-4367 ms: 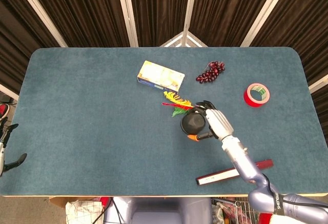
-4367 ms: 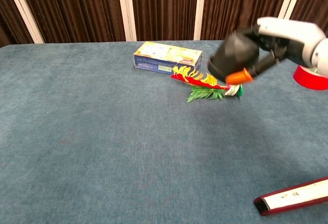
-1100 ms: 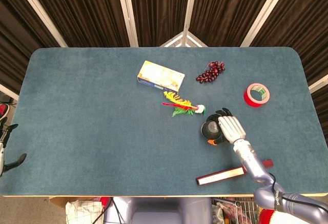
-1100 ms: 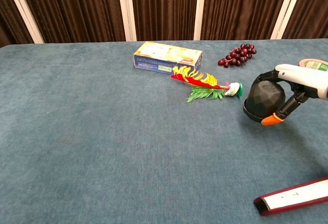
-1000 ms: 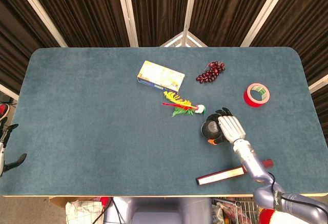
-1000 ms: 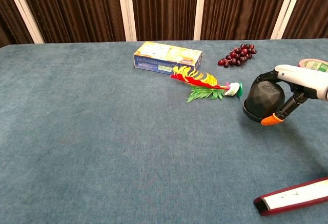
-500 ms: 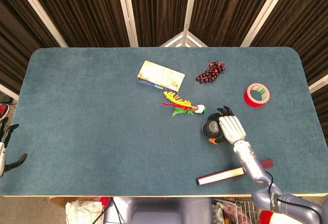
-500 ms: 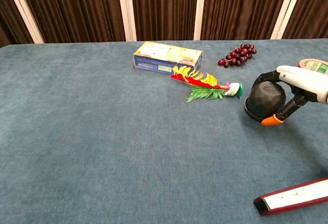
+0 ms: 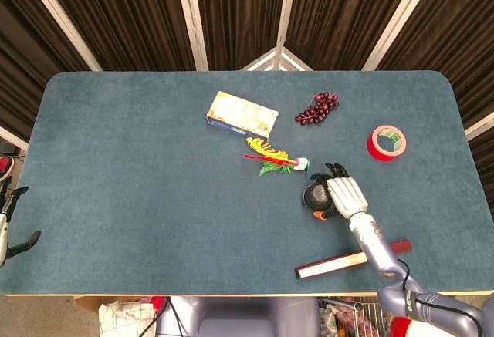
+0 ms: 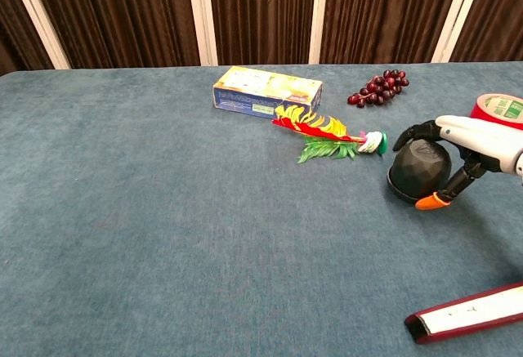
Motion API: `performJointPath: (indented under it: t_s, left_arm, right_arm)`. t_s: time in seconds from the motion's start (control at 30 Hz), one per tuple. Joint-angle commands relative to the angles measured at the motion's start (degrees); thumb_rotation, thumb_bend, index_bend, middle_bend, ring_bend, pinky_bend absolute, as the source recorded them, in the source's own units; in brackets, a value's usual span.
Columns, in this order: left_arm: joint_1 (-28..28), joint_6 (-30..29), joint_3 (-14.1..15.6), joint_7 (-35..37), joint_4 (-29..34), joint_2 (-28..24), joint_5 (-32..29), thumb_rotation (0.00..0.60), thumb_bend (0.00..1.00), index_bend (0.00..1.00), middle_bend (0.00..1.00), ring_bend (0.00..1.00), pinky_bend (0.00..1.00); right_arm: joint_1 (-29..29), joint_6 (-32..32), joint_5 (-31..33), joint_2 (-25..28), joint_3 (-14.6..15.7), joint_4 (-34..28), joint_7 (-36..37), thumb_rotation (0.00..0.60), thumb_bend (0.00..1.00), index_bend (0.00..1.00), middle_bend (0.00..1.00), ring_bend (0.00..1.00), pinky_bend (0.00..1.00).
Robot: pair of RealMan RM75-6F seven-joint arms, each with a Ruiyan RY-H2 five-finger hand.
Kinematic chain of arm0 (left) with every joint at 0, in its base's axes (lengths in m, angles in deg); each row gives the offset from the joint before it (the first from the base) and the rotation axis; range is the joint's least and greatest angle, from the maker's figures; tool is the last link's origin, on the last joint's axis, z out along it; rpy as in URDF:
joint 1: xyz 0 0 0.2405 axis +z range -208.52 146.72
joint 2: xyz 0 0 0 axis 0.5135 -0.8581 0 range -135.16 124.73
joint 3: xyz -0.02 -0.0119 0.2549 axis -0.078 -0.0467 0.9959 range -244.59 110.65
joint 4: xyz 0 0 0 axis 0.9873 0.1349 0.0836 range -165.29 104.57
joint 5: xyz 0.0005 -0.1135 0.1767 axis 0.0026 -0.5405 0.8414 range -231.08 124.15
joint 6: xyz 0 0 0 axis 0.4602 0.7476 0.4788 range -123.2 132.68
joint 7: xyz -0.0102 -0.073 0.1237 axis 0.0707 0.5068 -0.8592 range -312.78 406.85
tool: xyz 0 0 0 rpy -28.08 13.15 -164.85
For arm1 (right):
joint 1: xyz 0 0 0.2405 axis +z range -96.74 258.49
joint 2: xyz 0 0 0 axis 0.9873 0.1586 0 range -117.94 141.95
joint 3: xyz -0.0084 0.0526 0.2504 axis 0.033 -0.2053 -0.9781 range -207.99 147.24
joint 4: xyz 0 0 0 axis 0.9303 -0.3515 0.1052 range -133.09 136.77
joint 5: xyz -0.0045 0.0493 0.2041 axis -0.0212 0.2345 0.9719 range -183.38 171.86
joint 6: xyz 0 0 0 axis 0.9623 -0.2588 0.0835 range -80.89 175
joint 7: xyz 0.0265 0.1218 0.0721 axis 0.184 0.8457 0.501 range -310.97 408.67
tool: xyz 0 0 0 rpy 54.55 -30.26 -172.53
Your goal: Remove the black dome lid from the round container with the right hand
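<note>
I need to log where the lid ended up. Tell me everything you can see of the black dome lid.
The black dome lid is a dark, matte, faceted-looking dome, likely plastic. It sits dome-up with its rim down on the blue table, near the right side, just right of the feathered toy. The right hand is draped over its top and right side, fingers curved around it. No round container is visible under it.

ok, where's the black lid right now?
Right of table centre, the black dome lid sits on the table under the right hand, just right of the feather toy.
</note>
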Motion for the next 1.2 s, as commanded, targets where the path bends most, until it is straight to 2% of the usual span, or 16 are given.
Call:
performJointPath:
  t_s: [0.03,0.2,0.5,0.73,0.97,1.2]
  left_arm:
    - [0.0,-0.1,0.0,0.0,0.0,0.0,0.1,0.600,0.31,0.19,0.00,0.00,0.09]
    - [0.1,-0.1,0.0,0.0,0.0,0.0,0.1,0.600,0.31,0.19,0.00,0.00,0.09]
    - [0.0,-0.1,0.2,-0.1,0.0,0.1,0.2,0.600,0.31,0.19,0.00,0.00,0.09]
    - [0.0,0.0,0.2,-0.3,0.0,0.1,0.3,0.600,0.31,0.19,0.00,0.00,0.09]
    - [0.0,-0.1,0.2,-0.4,0.0,0.2,0.2,0.600,0.31,0.19,0.00,0.00,0.09]
    - [0.0,0.0,0.2,-0.5,-0.1,0.3,0.2,0.600,0.31,0.19,0.00,0.00,0.09]
  right_arm:
    - [0.1,-0.5,0.7,0.5,-0.2,-0.8,-0.4,0.600,0.09,0.18,0.25,0.04,0.00]
    - [0.2,-1.3,1.9,1.5,-0.4,-2.3,-1.4,0.600,0.08,0.16,0.21,0.03,0.00]
    - [0.2,-1.1,3.0,2.8,-1.1,-4.3,-2.0,0.600,0.08,0.16,0.21,0.02,0.00]
    - [0.2,-1.0,3.2,3.5,-1.4,-5.3,-1.9,0.600,0.08,0.19,0.31,0.03,0.00]
    - [0.4,-1.2,3.1,3.4,-1.2,-5.1,-1.9,0.600,0.08,0.23,0.36,0.06,0.00]
    - [0.3,0.3,2.1,3.0,-1.5,-4.7,-1.5,0.600,0.08,0.31,0.45,0.14,0.00]
